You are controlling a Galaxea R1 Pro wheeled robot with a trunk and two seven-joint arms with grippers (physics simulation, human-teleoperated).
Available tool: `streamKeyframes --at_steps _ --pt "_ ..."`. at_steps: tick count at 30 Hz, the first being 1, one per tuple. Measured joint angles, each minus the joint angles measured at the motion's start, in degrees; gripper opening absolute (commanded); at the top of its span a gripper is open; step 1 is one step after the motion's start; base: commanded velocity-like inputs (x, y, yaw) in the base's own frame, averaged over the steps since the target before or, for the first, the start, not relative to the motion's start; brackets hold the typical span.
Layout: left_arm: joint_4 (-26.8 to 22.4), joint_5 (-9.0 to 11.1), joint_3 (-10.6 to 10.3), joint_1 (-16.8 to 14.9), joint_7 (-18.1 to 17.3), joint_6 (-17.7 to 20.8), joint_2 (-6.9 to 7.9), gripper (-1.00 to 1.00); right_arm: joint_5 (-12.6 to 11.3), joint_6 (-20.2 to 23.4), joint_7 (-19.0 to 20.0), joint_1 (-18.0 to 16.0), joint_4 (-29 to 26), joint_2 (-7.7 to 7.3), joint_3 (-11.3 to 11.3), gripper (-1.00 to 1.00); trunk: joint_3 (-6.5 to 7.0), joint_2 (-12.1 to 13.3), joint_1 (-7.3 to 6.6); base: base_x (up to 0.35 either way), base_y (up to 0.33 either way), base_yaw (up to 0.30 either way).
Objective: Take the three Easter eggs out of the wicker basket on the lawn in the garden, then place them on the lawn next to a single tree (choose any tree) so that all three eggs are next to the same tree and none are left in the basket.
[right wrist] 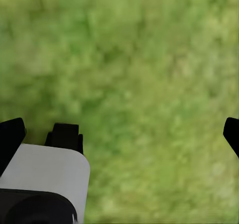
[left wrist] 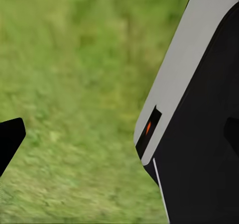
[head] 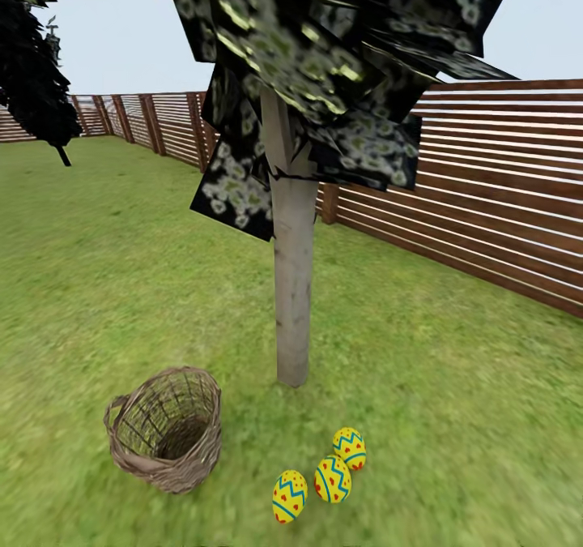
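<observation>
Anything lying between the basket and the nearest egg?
No. In the head view, only bare grass separates the wicker basket from the nearest egg; all three eggs sit by the tree trunk.

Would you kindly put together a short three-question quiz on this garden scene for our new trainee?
1. True or false: the wicker basket holds an egg.
2. How many Easter eggs lie on the lawn?
3. Multiple choice: in the head view, the eggs lie
A. by the fence
B. near the foot of the tree, right of the basket
C. under the dark tree at far left

Key
1. False; the part of its inside that shows is empty.
2. Three, lying close together.
3. B
</observation>
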Motion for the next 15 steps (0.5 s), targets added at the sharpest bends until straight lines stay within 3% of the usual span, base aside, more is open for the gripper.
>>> streamKeyframes --at_steps 15 --pt "0.0 0.0 0.0 0.0 0.0 0.0 0.00 1.00 0.0 0.0 0.0 0.0 0.0 0.15 0.0 1.00 -1.37 0.0 0.00 0.000 0.000 0.000"
